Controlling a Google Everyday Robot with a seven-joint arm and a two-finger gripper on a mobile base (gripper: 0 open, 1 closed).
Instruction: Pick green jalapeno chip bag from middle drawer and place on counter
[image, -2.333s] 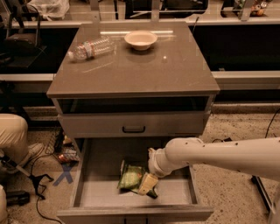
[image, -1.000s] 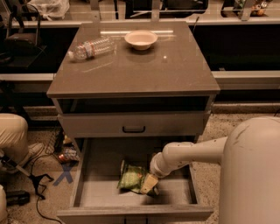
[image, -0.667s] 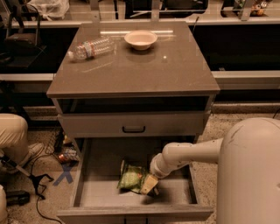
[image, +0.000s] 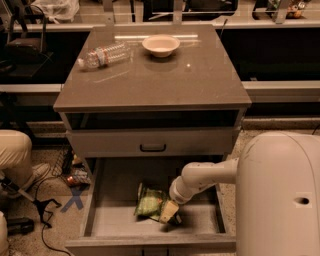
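The green jalapeno chip bag (image: 150, 202) lies crinkled on the pale floor of the open middle drawer (image: 112, 217), near its centre. My gripper (image: 169, 212) reaches down into the drawer from the right and sits at the bag's right edge, touching or nearly touching it. The white arm (image: 205, 177) runs back to a large white body at the lower right. The counter (image: 165, 75) is the glossy grey-brown top of the cabinet above.
On the counter stand a pale bowl (image: 160, 45) at the back centre and a plastic water bottle (image: 104, 55) lying on its side at back left. A shut drawer front with a black handle (image: 153, 148) sits above the open drawer. A person's leg (image: 15, 155) and cables are at left.
The arm's large white body has swung into view at the lower right. The gripper stays at the bag's right edge; the bag has not moved.
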